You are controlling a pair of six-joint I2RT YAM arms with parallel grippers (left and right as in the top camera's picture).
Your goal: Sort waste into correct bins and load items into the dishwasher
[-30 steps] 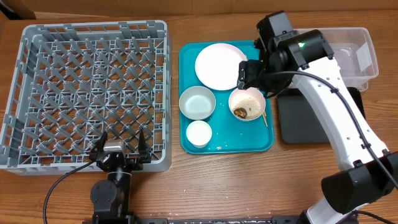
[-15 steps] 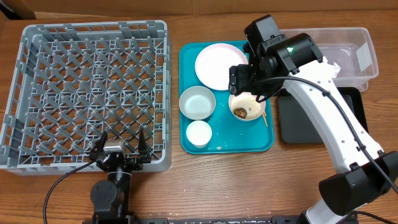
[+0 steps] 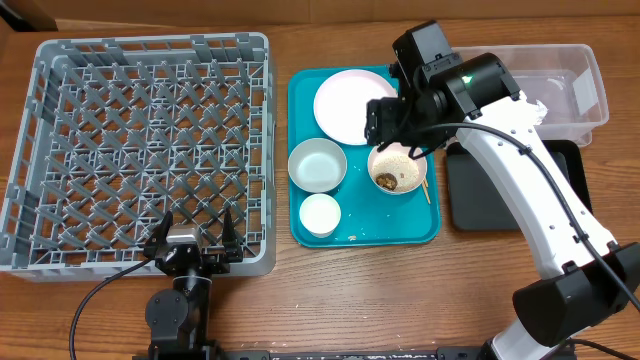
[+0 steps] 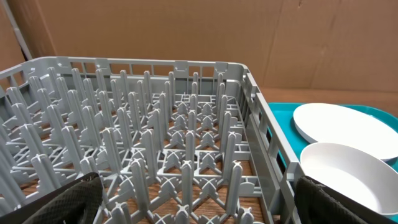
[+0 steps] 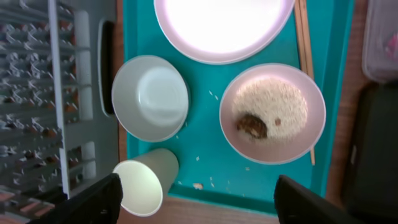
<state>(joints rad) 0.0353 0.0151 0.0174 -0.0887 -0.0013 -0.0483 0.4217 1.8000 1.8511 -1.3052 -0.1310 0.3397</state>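
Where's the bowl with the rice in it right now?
In the overhead view, the rice bowl sits on the teal tray's right side, just below the plate and right of the empty bowl.

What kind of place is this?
Likely a lab bench staged as a dish-clearing station: a square grey plastic dish rack, a teal rectangular serving tray with a pinkish round bowl of leftover rice, and brown cardboard sheets as backdrop.
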